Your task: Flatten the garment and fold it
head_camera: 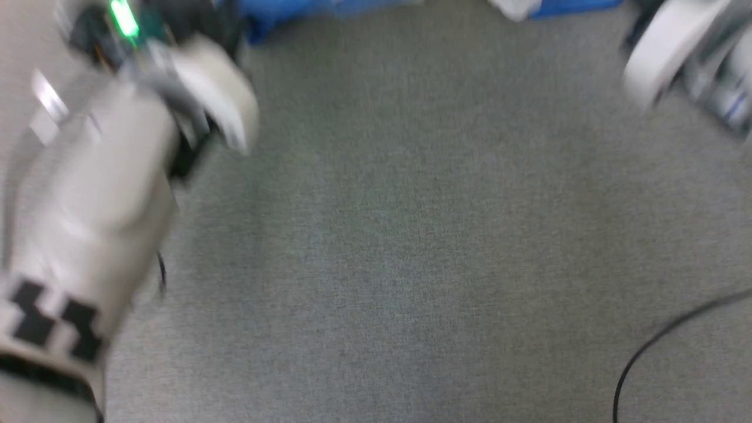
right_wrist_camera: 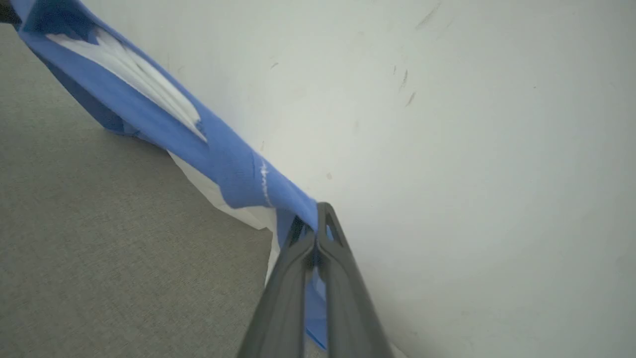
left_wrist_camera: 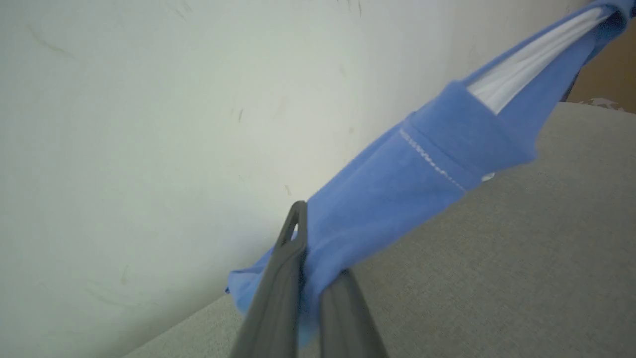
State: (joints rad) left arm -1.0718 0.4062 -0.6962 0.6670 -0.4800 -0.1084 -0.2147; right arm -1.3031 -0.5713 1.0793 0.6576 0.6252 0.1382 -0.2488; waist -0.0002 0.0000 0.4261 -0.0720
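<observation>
The left claw (left_wrist_camera: 318,253) is closed tight on a bunch of blue cloth, which wraps over its right finger. The right claw (right_wrist_camera: 315,223) is likewise pinched shut on blue cloth at its very tips. Between them the garment (left_wrist_camera: 397,184) hangs as a narrow, rope-like band, blue outside with white pleats gathered inside, raised above the grey carpeted surface (left_wrist_camera: 521,258) and close to a pale wall (left_wrist_camera: 149,124). In the right wrist view a white flap droops below the band toward the carpet. The head view is blurred; both pale arms reach up that view, and a strip of blue lies along its top edge (head_camera: 305,12).

The step in hand looks like spreading the shirt flat, and it is well along, though nothing is flat yet. To do it well, the claws should draw apart evenly and level, so the bunched white body opens instead of twisting. The right claw's hold is shallow, so a sharp tug may pull the thin cloth free. Lowering should bring the hanging edge down first, on open carpet away from the wall and the black cable (head_camera: 646,346).
</observation>
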